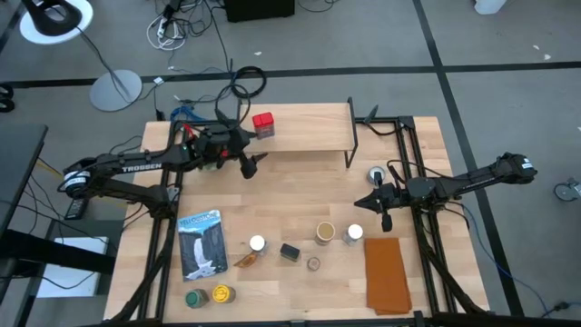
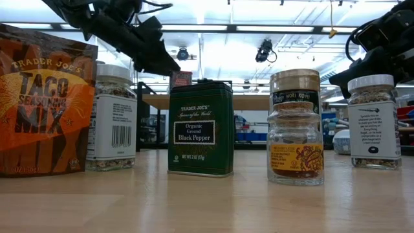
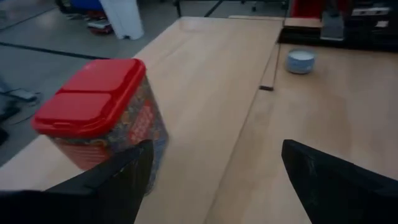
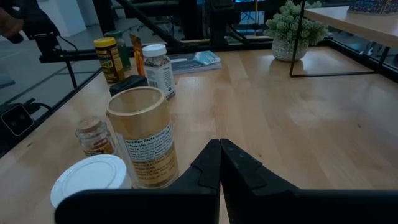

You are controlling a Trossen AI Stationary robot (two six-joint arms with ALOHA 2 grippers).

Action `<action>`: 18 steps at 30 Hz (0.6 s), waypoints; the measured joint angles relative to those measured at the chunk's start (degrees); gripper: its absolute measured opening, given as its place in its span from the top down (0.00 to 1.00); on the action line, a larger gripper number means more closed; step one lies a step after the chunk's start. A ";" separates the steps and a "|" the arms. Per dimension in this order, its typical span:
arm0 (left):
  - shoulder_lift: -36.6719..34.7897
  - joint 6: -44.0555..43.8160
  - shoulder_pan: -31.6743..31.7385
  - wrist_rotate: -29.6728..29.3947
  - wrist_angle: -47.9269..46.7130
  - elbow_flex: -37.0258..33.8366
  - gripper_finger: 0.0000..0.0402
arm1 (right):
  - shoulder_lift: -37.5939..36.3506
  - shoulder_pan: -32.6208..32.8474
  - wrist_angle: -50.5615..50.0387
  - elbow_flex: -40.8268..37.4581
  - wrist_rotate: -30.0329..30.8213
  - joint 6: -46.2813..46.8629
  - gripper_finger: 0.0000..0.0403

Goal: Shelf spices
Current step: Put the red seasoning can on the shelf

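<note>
You had one red-lidded jar (image 1: 263,123) up on the shelf (image 1: 309,127), left gripper (image 1: 255,164) just beside it, other spices (image 1: 300,250) down front.

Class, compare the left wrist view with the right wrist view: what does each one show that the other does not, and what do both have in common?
Only the left wrist view shows the red lid of the spice jar standing on the shelf, beside the open left hand, and a round silvery tin on the table beyond. Only the right wrist view shows the shut right hand above the table, a tan-lidded jar, a white-lidded jar, a yellow jar and a green plant ball. Both share the shelf's light wooden top.
</note>
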 joint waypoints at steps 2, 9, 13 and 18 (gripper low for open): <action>0.00 0.49 0.09 -0.10 0.12 0.00 0.10 | 0.01 0.01 0.00 0.00 0.00 0.00 0.98; 0.04 3.04 1.05 -4.43 2.70 0.00 0.10 | 0.00 0.01 0.00 0.00 0.00 -0.01 0.98; 0.56 3.06 2.18 -4.52 3.49 0.00 0.10 | 0.01 0.00 0.00 0.00 0.00 -0.01 0.98; 1.28 2.43 2.69 -4.54 2.10 0.02 0.10 | 0.01 0.00 0.00 0.00 0.00 0.00 0.98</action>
